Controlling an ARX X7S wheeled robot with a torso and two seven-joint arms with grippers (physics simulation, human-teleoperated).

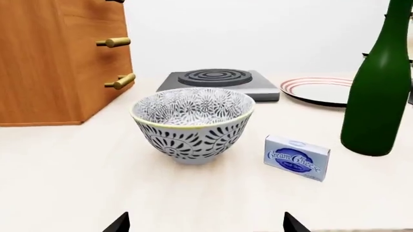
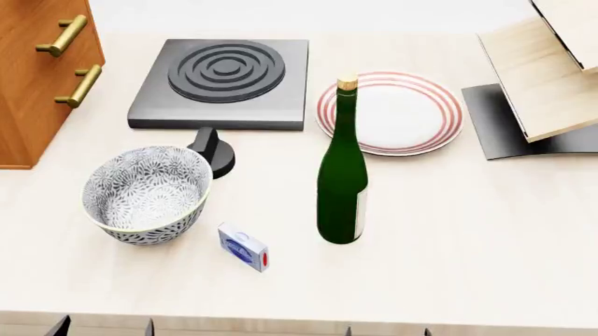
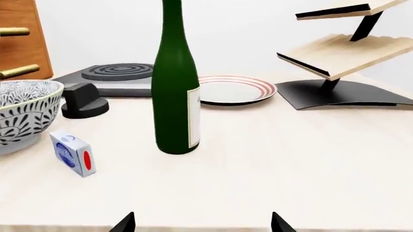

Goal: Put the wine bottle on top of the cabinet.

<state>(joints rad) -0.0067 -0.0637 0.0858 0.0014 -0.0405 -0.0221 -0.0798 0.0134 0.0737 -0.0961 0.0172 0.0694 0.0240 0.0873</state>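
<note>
The wine bottle (image 2: 342, 183) is dark green with a tan cork and a pale label. It stands upright on the pale table, mid-way across. It also shows in the right wrist view (image 3: 174, 92) and at the edge of the left wrist view (image 1: 380, 87). The reddish-brown cabinet (image 2: 38, 77) with brass bar handles stands at the far left; it shows in the left wrist view (image 1: 58, 58) too. My left gripper (image 1: 205, 226) is open and empty at the table's near edge, facing the bowl. My right gripper (image 3: 201, 224) is open and empty at the near edge, facing the bottle.
A patterned bowl (image 2: 145, 192) and a cream cheese box (image 2: 243, 247) sit left of the bottle. A black hotplate (image 2: 224, 80) with a knob (image 2: 213, 150) and a red-rimmed plate (image 2: 393, 112) lie behind. A pale wooden shelf rack (image 2: 551, 70) stands at the right.
</note>
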